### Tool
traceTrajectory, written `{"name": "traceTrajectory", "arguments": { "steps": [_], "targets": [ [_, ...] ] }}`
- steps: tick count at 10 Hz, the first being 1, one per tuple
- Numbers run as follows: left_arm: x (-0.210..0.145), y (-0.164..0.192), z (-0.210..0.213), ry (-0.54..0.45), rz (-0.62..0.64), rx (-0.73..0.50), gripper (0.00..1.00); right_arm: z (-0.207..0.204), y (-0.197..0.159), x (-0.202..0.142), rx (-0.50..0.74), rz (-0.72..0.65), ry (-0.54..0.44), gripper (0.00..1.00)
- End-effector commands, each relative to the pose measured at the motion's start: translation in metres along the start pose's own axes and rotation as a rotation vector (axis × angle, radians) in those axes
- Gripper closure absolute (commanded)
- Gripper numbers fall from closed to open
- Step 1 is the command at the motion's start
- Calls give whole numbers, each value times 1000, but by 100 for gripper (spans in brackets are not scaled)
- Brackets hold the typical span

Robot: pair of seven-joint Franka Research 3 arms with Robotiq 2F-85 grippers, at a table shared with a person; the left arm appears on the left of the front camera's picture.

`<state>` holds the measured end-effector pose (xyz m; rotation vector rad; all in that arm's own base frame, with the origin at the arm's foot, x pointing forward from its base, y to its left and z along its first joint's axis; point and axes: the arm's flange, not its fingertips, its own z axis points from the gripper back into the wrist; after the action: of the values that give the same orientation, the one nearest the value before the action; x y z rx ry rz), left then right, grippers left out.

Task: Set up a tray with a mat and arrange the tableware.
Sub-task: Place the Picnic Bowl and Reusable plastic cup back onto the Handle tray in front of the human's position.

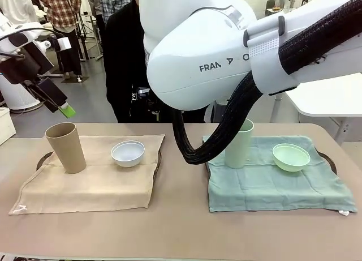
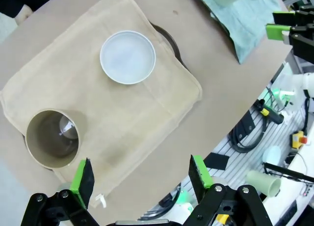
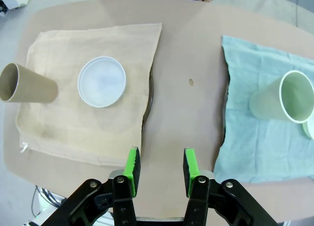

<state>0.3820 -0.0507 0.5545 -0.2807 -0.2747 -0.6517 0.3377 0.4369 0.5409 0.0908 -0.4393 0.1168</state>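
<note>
While both arms hang above the table, the left gripper [image 2: 140, 179] gapes wide and empty; the right gripper [image 3: 159, 168] stands half-closed on nothing. On the beige cloth mat [image 1: 93, 179] stand the tan tapered cup [image 1: 65, 147] and white round bowl [image 1: 128, 153]; on the teal cloth mat [image 1: 271, 182], the pale green cup [image 1: 240, 145] and pale green bowl [image 1: 291, 157].

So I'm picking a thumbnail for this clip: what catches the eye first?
A big white arm fills the top of the front view, its black cable dangling. Below lie two matching settings: a tan cup and white bowl on a beige mat at left, a green cup and green bowl on a green mat at right.
</note>
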Motion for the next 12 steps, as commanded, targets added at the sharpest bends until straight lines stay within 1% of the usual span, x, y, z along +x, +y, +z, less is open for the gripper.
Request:
{"name": "traceTrajectory", "arguments": {
  "steps": [1, 4, 5, 6, 7, 8, 9, 10, 11, 12],
  "targets": [
    [-1, 1, -3, -1, -16, 19, 0, -2, 1, 1, 15, 2, -5, 52],
    [-1, 1, -3, -1, -16, 19, 0, 0, 0, 0, 0, 0, 0, 52],
    [0, -1, 0, 0, -2, -2, 0, 23, -32, -2, 64, 7, 52, 52],
    [4, -10, 1, 1, -1, -19, 0, 47, -87, -5, 170, -97, 78, 52],
    [9, -13, 3, -17, 25, -113, 0, 73, -144, -13, 280, -205, 56, 52],
    [13, -15, 9, -55, 40, -254, 0, 89, -186, -22, 386, -277, 54, 52],
    [15, -15, 17, -110, 77, -447, 0, 94, -214, -35, 531, -252, 121, 52],
    [13, -9, 25, -183, 147, -706, 0, 89, -231, -45, 630, -256, 147, 52],
    [7, -6, 30, -253, 128, -698, 0, 100, -174, -2, 417, -259, 56, 52],
    [11, -23, 16, -113, 46, -419, 0, 100, -174, -2, 417, -259, 56, 52]
  ]
}}
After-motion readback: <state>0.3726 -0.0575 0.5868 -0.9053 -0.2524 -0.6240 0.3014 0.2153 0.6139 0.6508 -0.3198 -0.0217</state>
